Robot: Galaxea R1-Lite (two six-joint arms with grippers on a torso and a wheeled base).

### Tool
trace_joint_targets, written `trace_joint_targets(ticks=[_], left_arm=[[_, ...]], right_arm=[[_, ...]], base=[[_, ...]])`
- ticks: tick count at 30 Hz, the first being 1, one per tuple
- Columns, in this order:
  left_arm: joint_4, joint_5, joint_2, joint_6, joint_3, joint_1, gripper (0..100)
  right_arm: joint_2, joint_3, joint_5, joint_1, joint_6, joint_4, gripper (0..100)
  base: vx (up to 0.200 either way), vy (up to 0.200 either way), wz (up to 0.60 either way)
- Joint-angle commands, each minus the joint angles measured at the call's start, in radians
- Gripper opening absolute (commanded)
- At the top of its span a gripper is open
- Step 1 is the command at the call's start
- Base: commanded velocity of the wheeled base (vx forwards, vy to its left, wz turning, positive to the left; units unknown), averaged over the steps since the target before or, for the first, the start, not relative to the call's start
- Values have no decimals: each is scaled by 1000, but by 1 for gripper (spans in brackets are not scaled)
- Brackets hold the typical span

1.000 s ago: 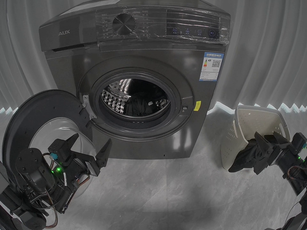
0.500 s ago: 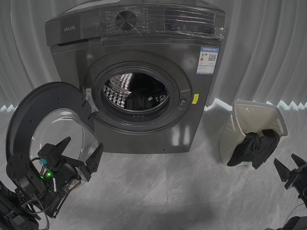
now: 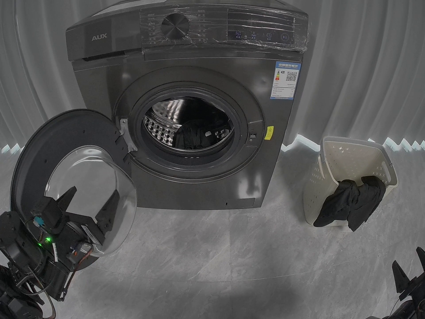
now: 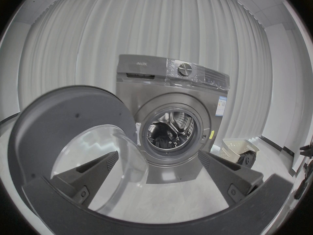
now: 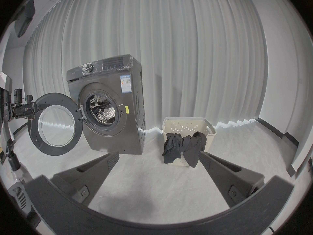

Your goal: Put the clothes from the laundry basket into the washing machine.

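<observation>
A grey washing machine (image 3: 186,67) stands with its round door (image 3: 57,156) swung open to the left. Dark clothes (image 3: 199,136) lie inside the drum. To its right, a white laundry basket (image 3: 354,153) stands upright with black clothes (image 3: 354,200) draped over its front rim. My left gripper (image 3: 93,196) hangs open and holds nothing, low in front of the door's glass. My right gripper (image 3: 409,269) is open and holds nothing, near the floor, well short of the basket (image 5: 189,124) and its clothes (image 5: 184,147).
White curtains hang behind the machine and basket. The grey floor between the machine and me is bare. The open door (image 4: 75,121) sticks out toward my left arm. A wall with a dark skirting runs along the right side.
The whole view has pulled back from the machine. My right gripper has drawn away from the black clothes on the basket toward the lower right, holding nothing. My left gripper has sunk lower and to the left.
</observation>
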Motion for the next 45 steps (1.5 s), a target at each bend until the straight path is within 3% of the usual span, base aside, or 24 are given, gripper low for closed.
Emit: trace_joint_targets(ticks=[1,6,8,9,10,11,13,15,17,19,20,23,28,30,32,33,34,38,39,41,43,44,45], left_arm=[[27,18,-105,-9,18,50,100],[88,10,-177,-21,18,79,100],[124,3,-189,-26,17,108,100],[177,-11,-197,-24,17,166,100],[177,-11,-197,-24,17,166,100],[202,-26,-217,-20,18,188,100],[216,-29,-277,-7,17,188,100],[242,-29,-327,17,18,178,100],[312,-26,-392,45,18,174,100],[323,-26,-404,48,18,174,100],[457,-20,-534,54,18,166,100],[639,-28,-686,56,18,182,100],[854,-37,-895,36,18,228,100],[947,-51,-961,10,18,229,100],[1043,-55,-1013,-36,18,229,100],[1043,-55,-1013,-36,18,229,100],[1099,-65,-1058,-67,18,232,100],[1214,-143,-1137,-135,18,246,100],[1227,-151,-1147,-136,18,248,100],[1362,-266,-1249,-133,18,277,100],[1440,-371,-1332,-132,18,309,100],[1471,-459,-1386,-133,15,346,100],[1466,-510,-1407,-133,17,369,100]], right_arm=[[-105,10,10,-40,-13,21,100],[-105,10,10,-42,-12,21,100],[-105,10,10,-42,-12,21,100],[-105,10,-1,-43,-16,18,100],[-105,10,-1,-43,-16,18,100],[-105,10,-42,-59,-24,23,100],[-115,6,-71,-115,-41,29,100],[-135,6,-25,-165,-53,29,100],[-158,3,93,-183,-47,35,100],[-158,3,105,-181,-47,37,100],[-167,-3,108,-177,-45,55,100],[-172,-7,108,-175,-45,67,100],[-174,-9,108,-175,-45,67,100],[-177,-9,108,-174,-45,67,100],[-180,-9,108,-174,-45,67,100],[-180,-9,110,-174,-45,67,100],[-183,-10,110,-174,-45,67,100],[-189,-10,113,-172,-48,75,100],[-189,-12,114,-172,-48,75,100],[-189,-12,114,-172,-48,75,100],[-189,-12,114,-172,-47,73,100],[-189,-12,114,-172,-47,73,100],[-189,-12,114,-174,-47,73,100]], base=[[0,0,0],[0,0,0],[0,0,0],[0,0,0],[0,0,0],[0,0,0],[0,0,0],[0,0,0],[0,0,0],[0,0,0],[0,0,0],[0,0,0],[0,0,0],[-100,0,0],[-200,0,0],[-200,0,0],[-200,0,0],[-50,0,0],[0,0,0],[0,0,0],[0,0,0],[0,0,0],[0,0,0]])
